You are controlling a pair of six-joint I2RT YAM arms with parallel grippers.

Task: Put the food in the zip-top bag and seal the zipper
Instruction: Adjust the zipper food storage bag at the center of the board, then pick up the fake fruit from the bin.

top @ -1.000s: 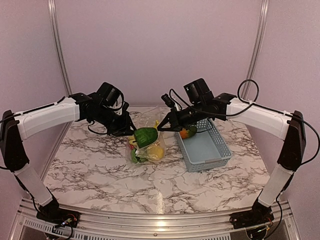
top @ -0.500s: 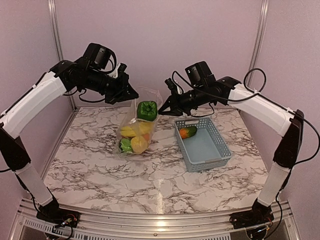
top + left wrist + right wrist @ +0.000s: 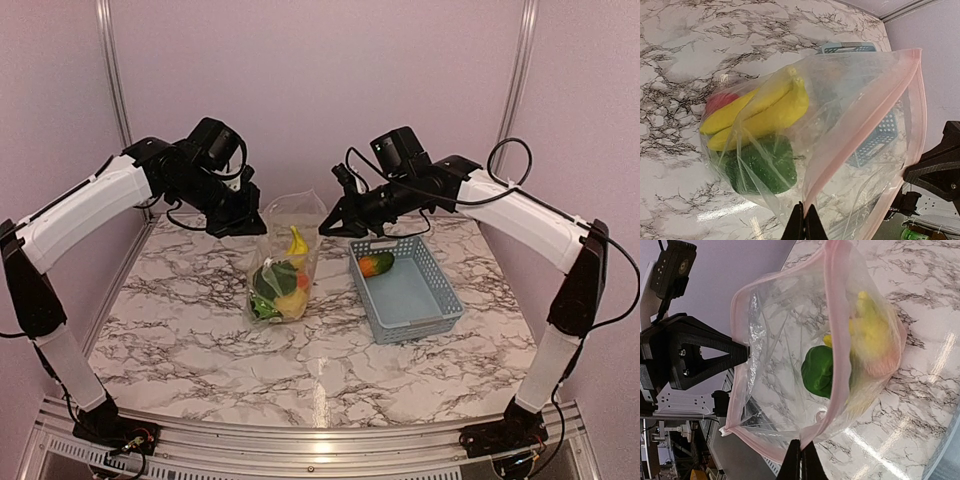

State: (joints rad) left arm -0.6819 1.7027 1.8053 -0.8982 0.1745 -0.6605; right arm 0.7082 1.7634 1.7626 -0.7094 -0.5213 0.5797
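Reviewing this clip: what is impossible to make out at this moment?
1. Top view: the orange-and-green toy in the grey-blue slotted plastic basket is too small to identify.
2. Left wrist view: a red toy in the clear crinkly plastic zip-top bag is mostly hidden behind the yellow toy banana.
3. Right wrist view: yellow toys blur behind the bag's pink-edged wall; their number is unclear.

No text, label, brand, number or sign can be read in any of the three views
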